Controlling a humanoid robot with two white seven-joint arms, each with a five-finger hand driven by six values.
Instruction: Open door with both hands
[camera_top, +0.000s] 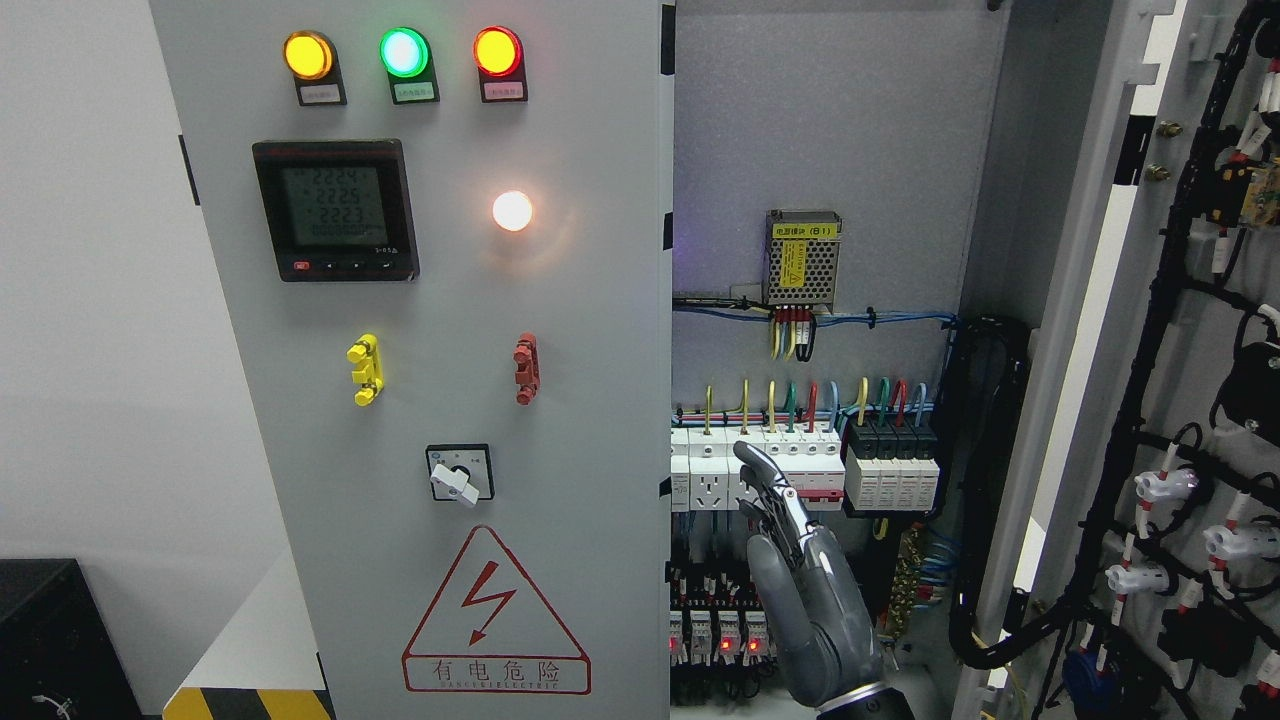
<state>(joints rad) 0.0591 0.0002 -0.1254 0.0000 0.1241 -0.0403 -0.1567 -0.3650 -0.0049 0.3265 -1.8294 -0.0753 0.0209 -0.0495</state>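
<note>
The grey cabinet has two doors. Its left door (450, 400) is closed and carries three indicator lamps, a meter, a rotary switch and a red warning triangle. The right door (1190, 400) is swung wide open, showing black cable bundles on its inner side. My right hand (775, 500) comes up from the bottom edge, right of the middle. It stands in the opening in front of the white breakers (760, 470), with its fingers (757, 466) stretched upward, open and holding nothing. It is apart from both doors. My left hand does not show.
Inside the cabinet (820, 150) are a power supply (802, 260), coloured wires, white breakers (890, 470) and relays with red lights (715, 640). A white wall is at the left, with a black box (50, 640) and a yellow-black striped edge (250, 703) low down.
</note>
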